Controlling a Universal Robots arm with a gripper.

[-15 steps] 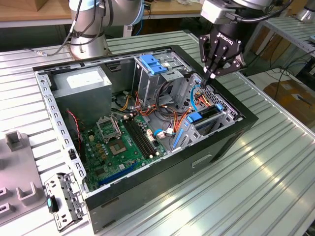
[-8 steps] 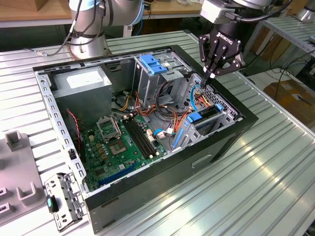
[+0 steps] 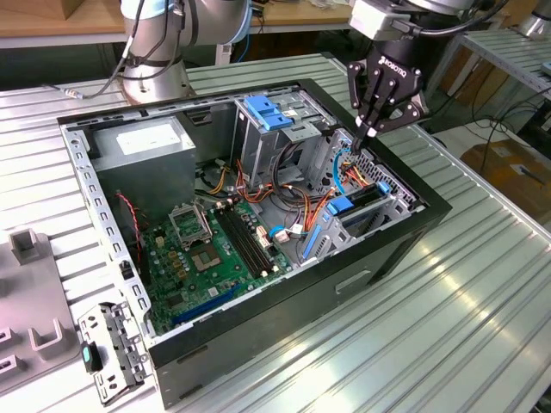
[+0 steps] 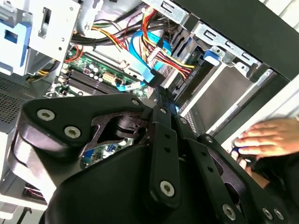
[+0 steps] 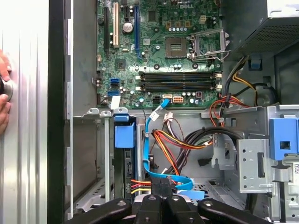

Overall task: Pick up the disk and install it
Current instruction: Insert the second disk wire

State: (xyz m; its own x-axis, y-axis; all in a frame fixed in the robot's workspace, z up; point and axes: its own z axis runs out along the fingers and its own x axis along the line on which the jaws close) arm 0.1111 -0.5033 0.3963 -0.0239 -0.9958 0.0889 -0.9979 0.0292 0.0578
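The disk point(image 3: 357, 200) sits on edge in the drive bay at the corner of the open computer case point(image 3: 413, 237) on the exterior view's right. Its blue side rail and blue tab point(image 5: 125, 134) show in the first wrist view, with the dark body point(image 5: 125, 172) below them in the slot. My gripper point(image 3: 366, 131) hangs just above that end of the case, over the cables beside the disk. Its fingers point(image 5: 154, 205) are shut together and I see nothing between them. In the second wrist view the gripper point(image 4: 161, 93) points down at the blue and coloured cables.
A person's hand point(image 4: 266, 137) is over the table beside the case, also seen in the first wrist view point(image 5: 3, 93). Inside are the green motherboard point(image 3: 215, 249), a grey power-supply box point(image 3: 142, 142), a metal drive cage with a blue latch point(image 3: 267, 112) and cable bundles point(image 3: 301, 206). A loose metal bracket point(image 3: 108, 348) lies on the ribbed table.
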